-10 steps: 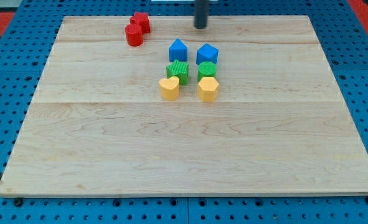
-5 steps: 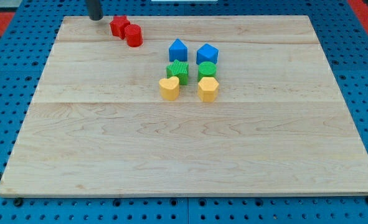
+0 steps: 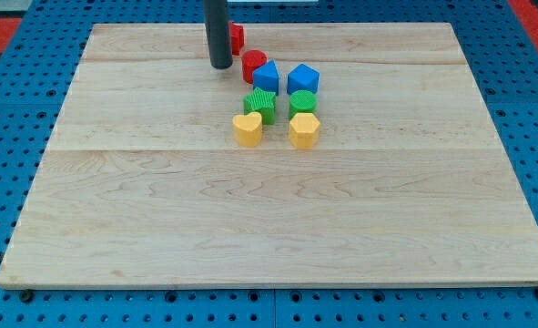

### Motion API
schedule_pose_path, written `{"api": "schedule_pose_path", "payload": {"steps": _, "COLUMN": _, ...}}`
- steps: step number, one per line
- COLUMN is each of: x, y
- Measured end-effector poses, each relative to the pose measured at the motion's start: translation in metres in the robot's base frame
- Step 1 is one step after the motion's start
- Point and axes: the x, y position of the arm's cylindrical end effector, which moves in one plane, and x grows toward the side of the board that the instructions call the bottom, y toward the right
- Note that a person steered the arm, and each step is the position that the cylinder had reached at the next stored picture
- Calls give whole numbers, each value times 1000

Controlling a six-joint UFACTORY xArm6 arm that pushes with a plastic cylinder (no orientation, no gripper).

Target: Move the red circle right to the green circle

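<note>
My tip [image 3: 219, 66] rests on the board near the view's top, just left of the red circle [image 3: 253, 65]. The red circle touches the upper left side of a blue block [image 3: 266, 76]. A second red block [image 3: 237, 38] lies above it, partly hidden behind the rod. Below the blue block sits a ridged green block [image 3: 260, 103]. A rounder green block [image 3: 303, 102] sits to its right, under a second blue block [image 3: 303, 78].
A yellow heart [image 3: 247, 129] and a yellow hexagon [image 3: 304, 130] lie just below the two green blocks. The wooden board [image 3: 278, 228] lies on a blue pegboard surface.
The tip went from the board's top left corner to the left side of the red circle. Both red blocks moved right, and the red circle now touches the left blue block.
</note>
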Motion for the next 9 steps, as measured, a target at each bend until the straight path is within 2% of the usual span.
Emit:
{"api": "schedule_pose_path", "payload": {"steps": 1, "x": 10, "y": 10}}
{"api": "schedule_pose_path", "payload": {"steps": 3, "x": -19, "y": 24}}
{"api": "schedule_pose_path", "payload": {"steps": 6, "x": -21, "y": 147}}
{"api": "schedule_pose_path", "payload": {"steps": 7, "x": -36, "y": 142}}
{"api": "schedule_pose_path", "payload": {"steps": 8, "x": -41, "y": 171}}
{"api": "schedule_pose_path", "payload": {"steps": 9, "x": -19, "y": 220}}
